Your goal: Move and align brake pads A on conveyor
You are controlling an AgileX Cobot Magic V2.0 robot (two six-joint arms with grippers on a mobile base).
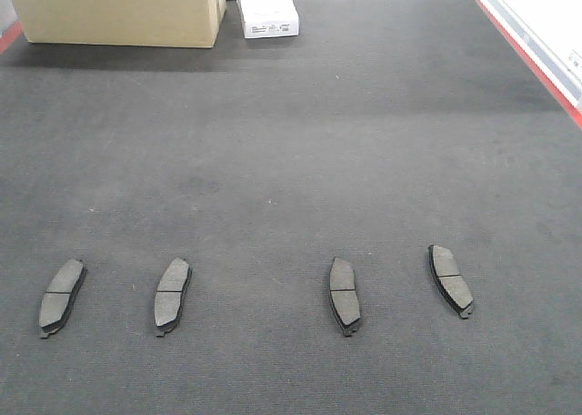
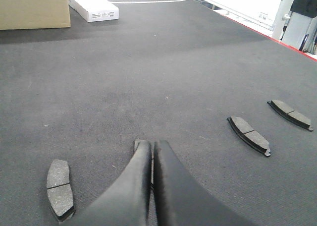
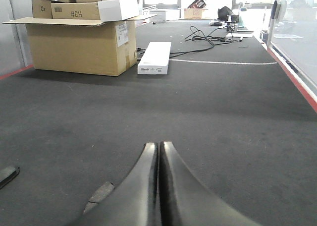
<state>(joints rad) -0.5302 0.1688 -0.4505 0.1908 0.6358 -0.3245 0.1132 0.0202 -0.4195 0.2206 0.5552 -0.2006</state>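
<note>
Dark conveyor belt [image 1: 291,160], red-edged. Along near edge: four brake pads [image 1: 346,295] in a row, long axes running roughly near-to-far, the outer ones splayed off parallel. Left gripper [image 2: 151,154] and right gripper [image 3: 158,149] closed, holding nothing. Risk: thin pads skidding or twisting under a nudge. Far-left corner: cardboard box [image 1: 118,10], white carton [image 1: 266,5].

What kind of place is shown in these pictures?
Probably a factory or warehouse floor. Four brake pads lie on a wide dark conveyor with red edge strips, and stacked cardboard boxes and loose cables sit at its far end.
</note>
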